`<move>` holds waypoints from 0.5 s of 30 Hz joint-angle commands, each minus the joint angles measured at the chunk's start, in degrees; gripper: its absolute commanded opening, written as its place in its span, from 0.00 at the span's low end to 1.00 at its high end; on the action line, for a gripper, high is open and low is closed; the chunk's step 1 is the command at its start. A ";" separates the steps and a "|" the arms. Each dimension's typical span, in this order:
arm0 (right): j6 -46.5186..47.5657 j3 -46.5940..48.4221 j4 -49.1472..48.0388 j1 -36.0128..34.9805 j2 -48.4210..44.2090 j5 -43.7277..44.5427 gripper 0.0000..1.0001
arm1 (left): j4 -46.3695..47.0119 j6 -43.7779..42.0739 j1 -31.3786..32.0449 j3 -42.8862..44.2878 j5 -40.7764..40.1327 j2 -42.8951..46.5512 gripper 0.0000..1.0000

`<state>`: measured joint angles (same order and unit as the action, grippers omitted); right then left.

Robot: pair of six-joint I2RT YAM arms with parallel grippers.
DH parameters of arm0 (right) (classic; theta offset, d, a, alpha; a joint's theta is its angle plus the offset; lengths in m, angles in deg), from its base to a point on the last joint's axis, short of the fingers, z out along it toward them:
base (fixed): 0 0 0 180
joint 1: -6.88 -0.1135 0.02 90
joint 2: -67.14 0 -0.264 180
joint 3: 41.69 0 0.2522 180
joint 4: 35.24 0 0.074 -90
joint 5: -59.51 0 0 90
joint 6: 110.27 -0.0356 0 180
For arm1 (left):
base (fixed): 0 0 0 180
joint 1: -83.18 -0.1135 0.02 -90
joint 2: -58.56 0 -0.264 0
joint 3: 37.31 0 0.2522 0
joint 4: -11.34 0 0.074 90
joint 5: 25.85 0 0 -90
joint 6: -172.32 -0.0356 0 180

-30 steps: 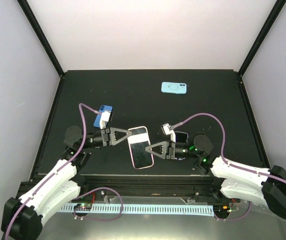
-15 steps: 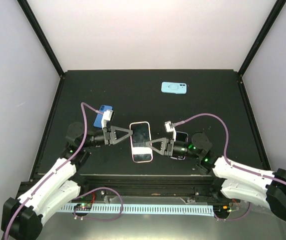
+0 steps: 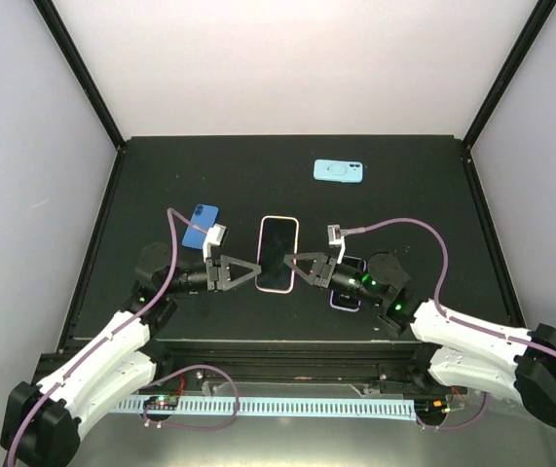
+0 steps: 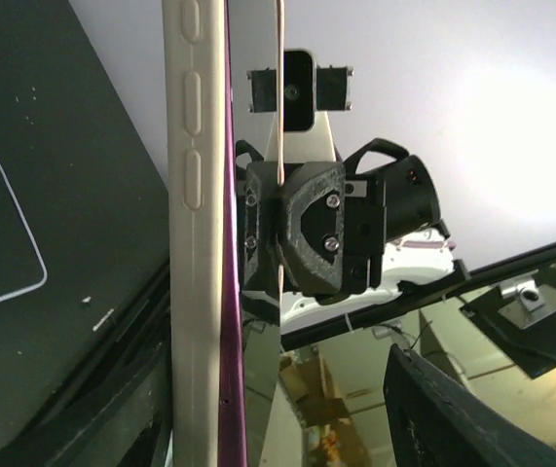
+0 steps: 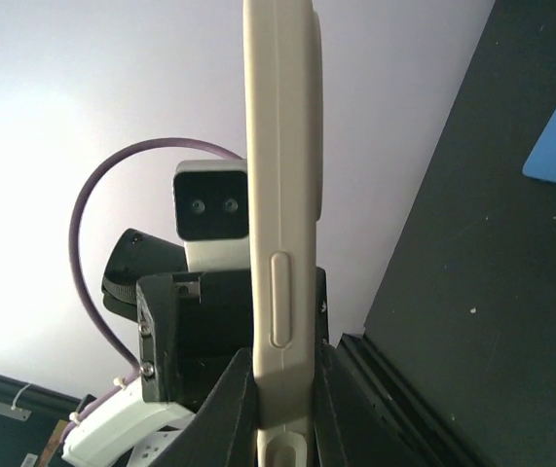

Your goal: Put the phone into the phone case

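The phone point(image 3: 278, 251) faces screen-up at the centre of the top view and looks not fully seated in its cream case point(image 5: 282, 195), so the fitting step seems unfinished. The right gripper point(image 3: 295, 266) pinches its right edge. The left gripper point(image 3: 254, 274) stands wide at the lower-left corner, gripping nothing. The next move calls for pressing the phone fully in, then lowering it gently. Only the wrist views show the rim's button bumps, and the right wrist view also shows the spare blue case point(image 3: 200, 220) at the top view's upper left.
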<state>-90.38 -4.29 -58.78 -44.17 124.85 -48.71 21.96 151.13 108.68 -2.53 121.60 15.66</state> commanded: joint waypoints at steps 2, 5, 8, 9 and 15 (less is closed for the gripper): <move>-0.96 2.48 -5.23 0.09 1.79 4.06 0.04 | -3.39 -3.39 0.71 0.96 1.51 -0.87 0.49; -0.56 3.38 -5.22 0.45 3.55 3.55 0.04 | -10.30 -8.02 0.68 2.65 0.02 -0.51 0.31; 0.96 5.16 -3.38 0.60 5.35 2.28 0.04 | -18.25 -12.85 0.64 3.85 -2.78 0.16 0.13; 0.88 5.15 -3.27 0.60 5.77 2.01 0.04 | -19.59 -13.94 0.69 4.00 -3.61 0.07 0.07; -1.15 1.78 -5.39 0.68 6.19 2.94 0.04 | -19.77 -14.61 0.70 4.03 -4.08 -2.57 0.02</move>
<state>-91.34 -2.48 -59.30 -43.53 131.13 -48.45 6.03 140.12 108.68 -0.59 117.93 14.53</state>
